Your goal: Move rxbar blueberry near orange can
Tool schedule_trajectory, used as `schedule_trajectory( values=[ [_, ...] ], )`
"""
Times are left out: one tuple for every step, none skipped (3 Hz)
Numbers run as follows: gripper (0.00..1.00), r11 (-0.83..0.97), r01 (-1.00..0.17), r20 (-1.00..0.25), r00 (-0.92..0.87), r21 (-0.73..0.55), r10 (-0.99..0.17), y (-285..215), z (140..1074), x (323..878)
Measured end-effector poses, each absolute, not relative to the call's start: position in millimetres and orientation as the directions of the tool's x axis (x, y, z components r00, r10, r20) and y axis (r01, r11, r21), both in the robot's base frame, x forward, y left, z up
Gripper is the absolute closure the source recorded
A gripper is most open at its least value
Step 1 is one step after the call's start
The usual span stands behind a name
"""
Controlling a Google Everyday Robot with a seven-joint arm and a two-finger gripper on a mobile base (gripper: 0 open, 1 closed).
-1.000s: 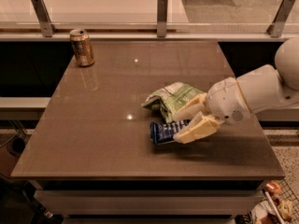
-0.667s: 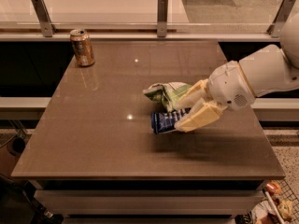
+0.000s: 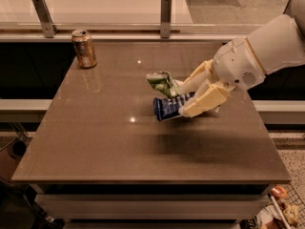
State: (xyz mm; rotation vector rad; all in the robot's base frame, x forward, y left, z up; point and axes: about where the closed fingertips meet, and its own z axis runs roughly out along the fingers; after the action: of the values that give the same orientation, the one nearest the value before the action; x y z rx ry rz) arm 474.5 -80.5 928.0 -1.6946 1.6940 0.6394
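The jaws, over the right half of the counter (image 3: 95, 142), cover the right end of the bar (image 3: 167, 107) pinched between them; its lettering is too blurred to read. Behind the upper jaw, the right part of the bag (image 3: 162, 82) is hidden. The arm (image 3: 279, 42) runs off the right edge.

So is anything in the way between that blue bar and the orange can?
Nothing visible. The gripper holds the rxbar blueberry; only bare table lies toward the orange can. The green chip bag sits just behind the bar.
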Motion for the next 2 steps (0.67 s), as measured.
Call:
schedule_trajectory(
  values=[
    [1.00, 0.023, -0.993, -0.722, 0.067, -0.114, -0.688, -76, 948, 480],
    [1.00, 0.007, -0.994, -0.711, 0.074, -0.110, -0.699, -73, 966, 485]
  ],
)
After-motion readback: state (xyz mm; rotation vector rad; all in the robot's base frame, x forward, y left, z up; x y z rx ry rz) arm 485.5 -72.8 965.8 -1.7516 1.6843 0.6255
